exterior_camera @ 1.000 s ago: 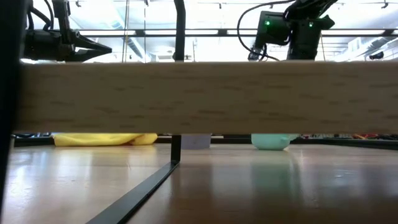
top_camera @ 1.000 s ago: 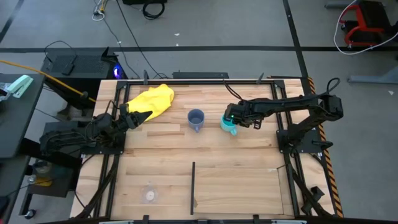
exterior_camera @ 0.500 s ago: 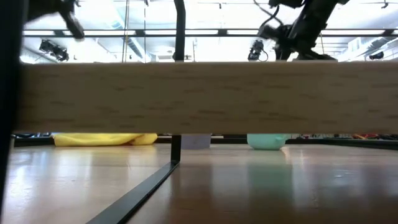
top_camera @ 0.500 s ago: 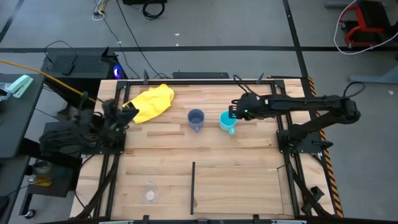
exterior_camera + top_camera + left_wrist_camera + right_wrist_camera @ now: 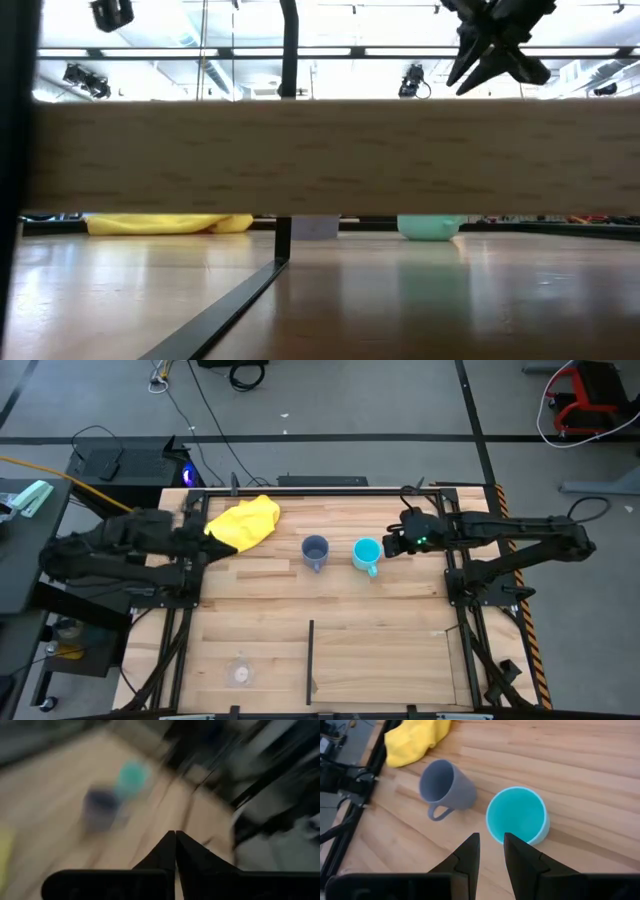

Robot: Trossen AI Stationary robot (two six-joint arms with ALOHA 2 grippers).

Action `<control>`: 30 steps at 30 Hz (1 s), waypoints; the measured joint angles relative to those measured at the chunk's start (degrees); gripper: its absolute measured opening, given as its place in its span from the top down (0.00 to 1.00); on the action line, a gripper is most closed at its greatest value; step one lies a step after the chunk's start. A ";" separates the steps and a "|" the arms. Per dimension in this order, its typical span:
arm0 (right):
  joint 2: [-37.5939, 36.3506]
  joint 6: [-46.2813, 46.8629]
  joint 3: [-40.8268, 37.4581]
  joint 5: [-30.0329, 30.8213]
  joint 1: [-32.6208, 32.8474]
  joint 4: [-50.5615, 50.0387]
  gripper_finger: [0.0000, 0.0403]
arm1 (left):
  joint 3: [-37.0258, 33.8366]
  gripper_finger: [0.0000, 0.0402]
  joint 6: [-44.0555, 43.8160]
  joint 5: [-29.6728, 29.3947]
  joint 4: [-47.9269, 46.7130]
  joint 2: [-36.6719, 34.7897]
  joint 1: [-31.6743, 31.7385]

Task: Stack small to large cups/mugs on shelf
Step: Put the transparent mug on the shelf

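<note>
**Status: No Cup Stacked; Right Claw Empty Beside Cyan Mug**

Progress. I judge the task barely begun. All three cups sit apart on the table (image 5: 400, 650); none is nested, and the shelf (image 5: 385, 660) section past the divider bar (image 5: 310, 650) holds nothing. Remaining: nest grey in cyan, clear in grey, with the stack on the shelf.

Locations:
1. Grey mug (image 5: 315, 550): upright, beyond the cyan mug from the right claw, handle toward the shelf side.
2. Cyan mug (image 5: 367, 553): upright, just ahead of the right claw's fingertips, not touching them.
3. Clear cup (image 5: 240, 673): well away from both claws, across the divider bar from the shelf.

Right claw (image 5: 489, 845): arm stretched nearly level from the table's right edge, raised above the wood. Fingers slightly parted, gripping nothing.

Left claw (image 5: 175, 836): arm drawn back at the left edge, beside the yellow cloth (image 5: 244, 523). Fingers pressed together, empty.
</note>
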 joint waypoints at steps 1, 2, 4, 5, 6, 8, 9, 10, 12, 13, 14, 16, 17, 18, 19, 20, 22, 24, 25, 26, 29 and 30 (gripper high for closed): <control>-0.35 -0.17 0.00 -0.14 0.09 0.04 0.76 | 2.97 0.96 -1.86 -0.08 -5.16 2.95 -0.79; -0.67 -0.27 0.00 -0.17 0.18 0.09 0.76 | 5.61 0.96 -3.83 -0.13 -9.45 5.92 -1.92; -1.22 -0.60 0.00 -0.19 0.63 0.09 0.76 | 10.24 0.96 -7.91 -0.14 -17.10 11.32 -4.79; -1.48 -1.25 0.00 -0.20 0.91 0.13 0.76 | 12.22 0.96 -10.17 -0.09 -20.31 13.85 -6.70; -1.73 -1.92 0.00 -0.19 1.23 0.15 0.76 | 14.23 0.97 -12.51 -0.12 -23.34 16.11 -8.60; -2.06 -2.94 0.00 -0.24 1.88 0.15 0.76 | 17.90 0.97 -18.08 0.41 -28.98 20.63 -13.04; -2.19 -3.24 0.00 -0.22 2.19 0.15 0.76 | 19.71 0.97 -20.99 0.72 -32.00 22.60 -15.29; -2.26 -3.35 0.00 -0.23 2.46 0.15 0.76 | 21.31 0.98 -24.30 0.75 -34.71 24.49 -17.77; -2.40 -4.26 0.00 -0.38 2.96 0.16 0.76 | 24.24 0.98 -30.82 0.75 -39.28 27.82 -23.18; -2.40 -4.98 0.00 -0.50 3.19 0.17 0.76 | 25.29 0.98 -34.22 0.74 -40.87 29.21 -25.89; -2.40 -5.70 0.00 -0.76 3.42 0.17 0.76 | 26.07 0.97 -37.63 0.52 -41.82 30.44 -28.51; -2.40 -7.14 0.00 -1.43 3.78 0.28 0.76 | 26.82 0.96 -44.52 -0.10 -41.95 32.56 -33.62; -2.40 -7.76 0.00 -1.81 3.93 0.36 0.76 | 26.78 0.95 -48.38 -0.29 -41.72 33.44 -36.00; -2.40 -8.24 0.00 -1.96 4.17 0.37 0.76 | 26.52 0.94 -52.04 -0.36 -41.22 34.26 -38.35; -2.40 -8.95 0.00 -2.17 4.40 0.37 0.76 | 26.21 0.94 -55.64 -0.39 -40.79 35.28 -40.39; -2.40 -9.60 0.00 -2.44 4.64 0.47 0.76 | 25.78 0.93 -58.79 -0.41 -40.06 36.28 -42.31; -2.40 -10.69 0.00 -3.12 5.22 0.57 0.76 | 24.97 0.92 -64.37 -0.41 -38.03 38.54 -45.83; -2.40 -11.14 0.00 -3.41 5.99 0.57 0.76 | 24.32 0.91 -68.82 -0.38 -36.02 40.55 -48.43; -2.38 -11.35 0.00 -3.41 6.37 0.57 0.76 | 24.04 0.90 -70.72 -0.38 -34.83 41.56 -49.46; -2.38 -11.82 0.00 -3.41 6.72 0.55 0.76 | 23.69 0.90 -72.38 -0.39 -33.54 42.51 -50.31; -2.38 -12.27 0.00 -3.42 7.84 0.55 0.76 | 23.54 0.88 -75.88 -0.48 -31.55 45.55 -51.82; -2.38 -12.29 0.00 -3.41 8.15 0.55 0.76 | 23.55 0.88 -76.56 -0.48 -31.06 46.53 -52.03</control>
